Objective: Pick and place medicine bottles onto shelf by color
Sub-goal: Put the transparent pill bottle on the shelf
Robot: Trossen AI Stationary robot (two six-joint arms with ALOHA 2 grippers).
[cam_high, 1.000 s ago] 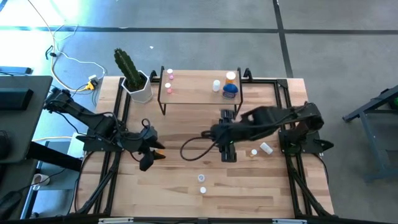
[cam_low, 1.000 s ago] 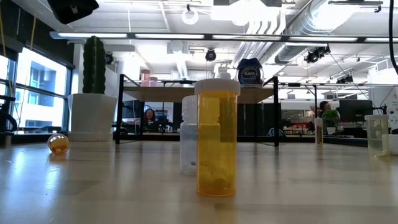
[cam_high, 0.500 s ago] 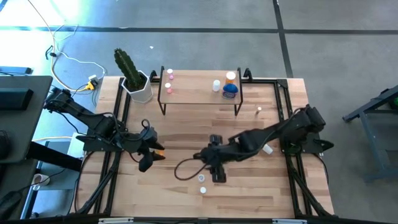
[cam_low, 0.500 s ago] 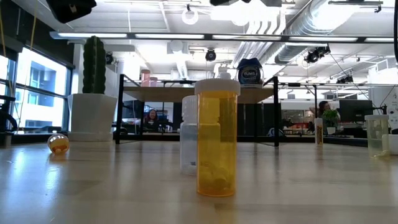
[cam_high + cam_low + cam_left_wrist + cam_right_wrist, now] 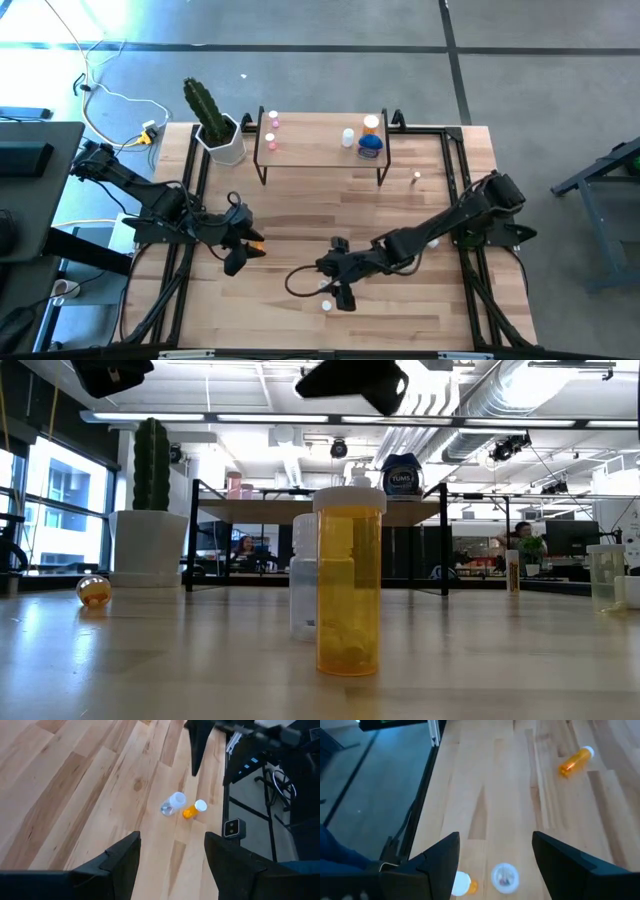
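We found the job roughly half done. On the shelf two pink bottles stood at the end nearer the cactus pot, and at the other end sat a small white bottle, an orange-topped bottle and the squat blue bottle, so the colours appeared grouped, though from above we could not be sure of every cap.

Several bottles were not yet shelved. Two stood upright close together near the table's front edge: an orange bottle and a clear bottle just behind it in the low view. In the right wrist view the same pair showed from above, the clear one between the fingers' line and the orange one just beside it. An orange bottle lay on its side by the left gripper, and more bottles remained toward the right arm's side; the left wrist view showed the front pair, a clear bottle and an orange one, standing on the planks.

The right gripper was stretched out low over the front pair, its claw spread and holding nothing. We judged it was lining up on the clear bottle. The left gripper waited over the left side of the table, its claw likewise spread and empty.
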